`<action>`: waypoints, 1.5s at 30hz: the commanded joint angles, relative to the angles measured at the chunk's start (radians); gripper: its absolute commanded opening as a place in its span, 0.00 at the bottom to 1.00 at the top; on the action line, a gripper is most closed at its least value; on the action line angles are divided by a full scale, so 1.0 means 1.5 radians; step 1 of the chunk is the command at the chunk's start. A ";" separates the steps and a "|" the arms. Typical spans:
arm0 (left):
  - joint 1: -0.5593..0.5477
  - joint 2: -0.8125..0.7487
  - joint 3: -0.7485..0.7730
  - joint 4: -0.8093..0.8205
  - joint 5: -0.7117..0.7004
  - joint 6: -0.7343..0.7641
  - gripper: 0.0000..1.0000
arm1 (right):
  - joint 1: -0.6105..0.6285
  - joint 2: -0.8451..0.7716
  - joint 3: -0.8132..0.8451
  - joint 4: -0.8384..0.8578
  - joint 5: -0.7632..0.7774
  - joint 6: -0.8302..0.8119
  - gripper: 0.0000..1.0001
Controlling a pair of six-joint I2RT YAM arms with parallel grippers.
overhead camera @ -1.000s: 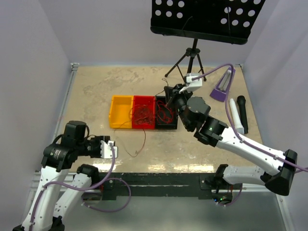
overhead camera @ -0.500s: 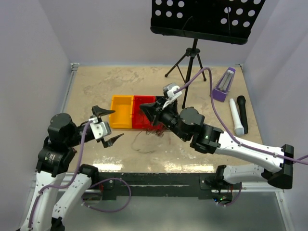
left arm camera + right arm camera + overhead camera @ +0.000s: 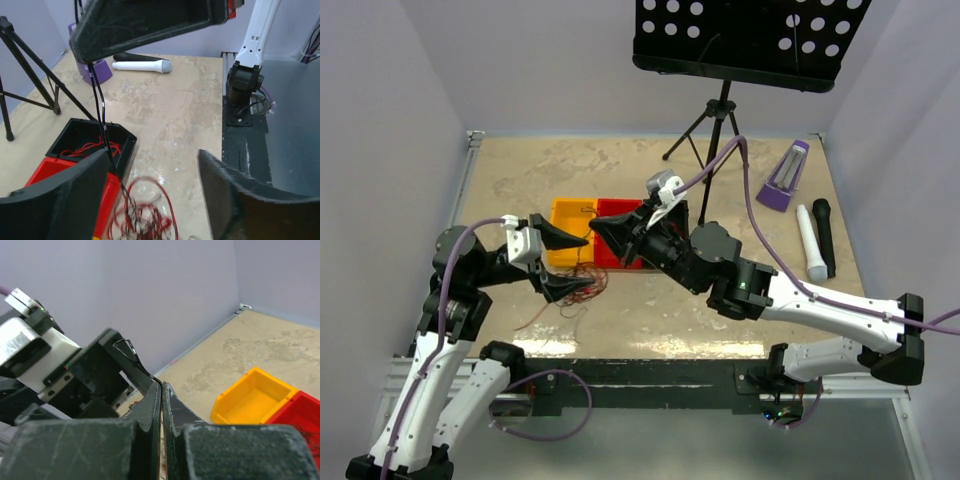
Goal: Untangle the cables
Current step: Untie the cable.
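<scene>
The right gripper (image 3: 161, 390) is pinched shut on a dark cable (image 3: 100, 112), which hangs from its tips down to the tangle (image 3: 145, 216) of red and dark cables in the air above the table (image 3: 185, 115), just beside the red bin (image 3: 45, 172). More red strands lie in the black bin (image 3: 125, 145). The left gripper (image 3: 152, 156) stands wide, holding nothing, just over the tangle. If it closes there it would likely take the thin dark cable above the clump rather than the whole clump, and a pull from the right would then not loosen the knots. The thin cable could also slip from the tips, or the two grippers, near each other, could knock together. No brand, label or writing can be read.
</scene>
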 commanded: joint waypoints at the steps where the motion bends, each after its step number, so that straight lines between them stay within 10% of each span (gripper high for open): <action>1: -0.003 0.001 -0.029 0.111 0.027 -0.095 0.61 | 0.012 0.012 0.047 0.049 -0.015 0.001 0.00; 8: -0.004 0.008 -0.082 0.305 -0.013 -0.244 0.29 | 0.018 0.026 0.071 0.053 -0.024 0.004 0.00; 19: -0.004 0.022 -0.087 0.429 0.009 -0.384 0.33 | 0.021 0.041 0.085 0.062 -0.020 0.004 0.00; 25: -0.004 0.005 -0.108 0.393 0.010 -0.356 0.05 | 0.022 0.053 0.110 0.074 -0.023 0.000 0.00; 45: -0.004 0.004 -0.168 0.339 0.030 -0.286 0.00 | 0.026 0.091 0.229 0.091 -0.039 -0.024 0.00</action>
